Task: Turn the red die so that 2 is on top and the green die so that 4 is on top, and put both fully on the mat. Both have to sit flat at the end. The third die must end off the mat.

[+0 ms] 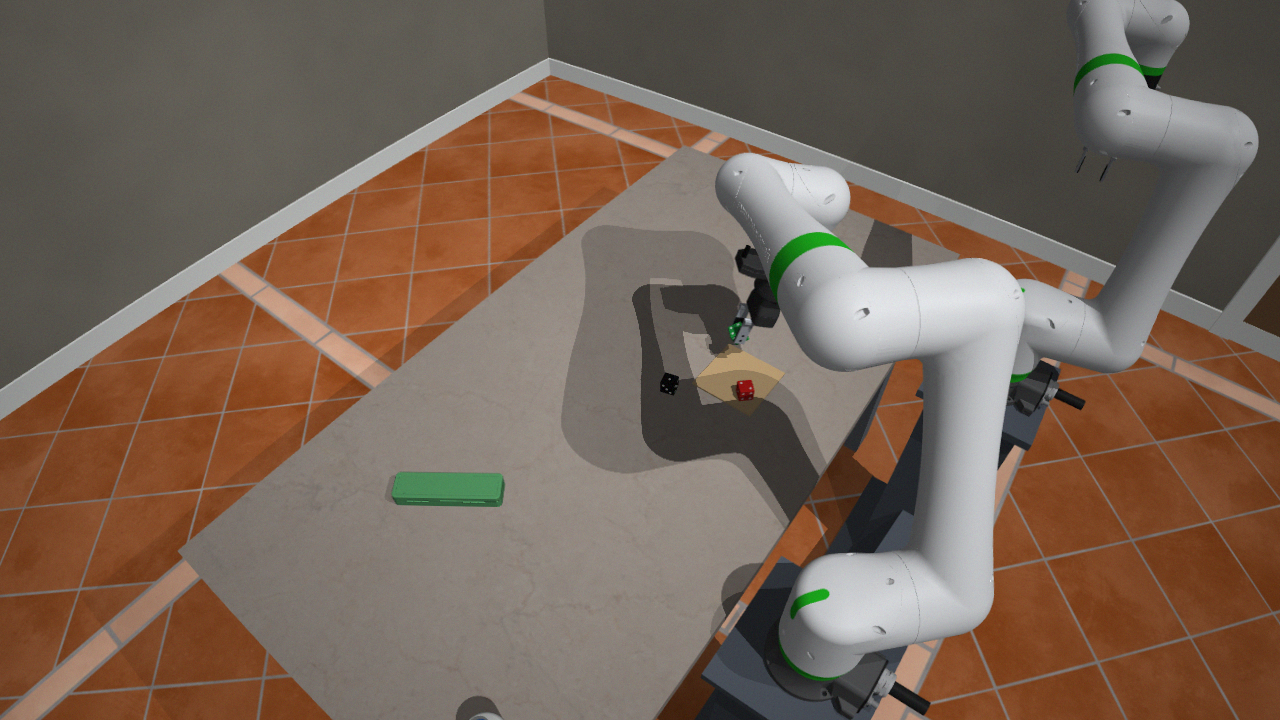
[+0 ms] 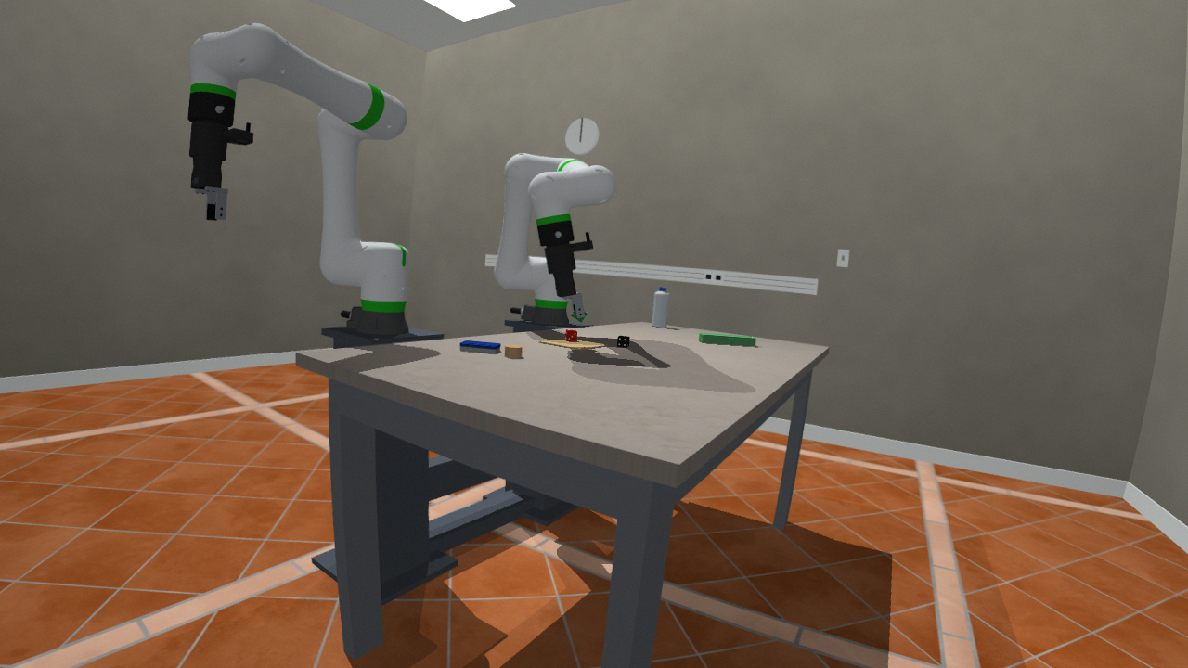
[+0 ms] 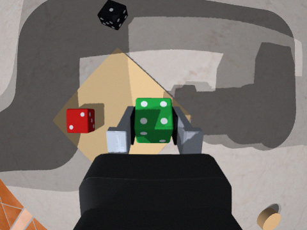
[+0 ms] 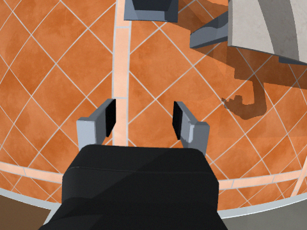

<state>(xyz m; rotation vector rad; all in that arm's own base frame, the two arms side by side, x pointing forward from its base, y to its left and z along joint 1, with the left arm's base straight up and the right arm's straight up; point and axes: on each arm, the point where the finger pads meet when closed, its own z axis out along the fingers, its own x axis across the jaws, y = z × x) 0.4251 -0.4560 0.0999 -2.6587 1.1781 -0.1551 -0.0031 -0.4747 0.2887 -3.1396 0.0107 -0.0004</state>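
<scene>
My left gripper point(image 1: 738, 331) point(image 2: 577, 314) point(image 3: 153, 117) is shut on the green die point(image 3: 153, 112) and holds it above the table, beside or over the mat's edge. Four dots show on the die's face towards the wrist camera. The tan mat point(image 1: 729, 361) point(image 3: 105, 78) lies on the table. The red die point(image 1: 744, 390) point(image 2: 571, 335) point(image 3: 77, 121) sits flat on it with two dots on top. The black die point(image 1: 669, 384) point(image 2: 623, 341) point(image 3: 112, 16) rests off the mat with one dot on top. My right gripper point(image 2: 215, 206) point(image 4: 144, 112) is open and empty, high beyond the table.
A green case point(image 1: 447, 488) point(image 2: 727, 340) lies far from the mat. A blue block point(image 2: 480, 343) and a small wooden cylinder point(image 2: 513, 352) point(image 3: 268, 220) lie on the mat's other side. A white bottle point(image 2: 660, 309) stands at the table's far end. Arm shadows cross the mat.
</scene>
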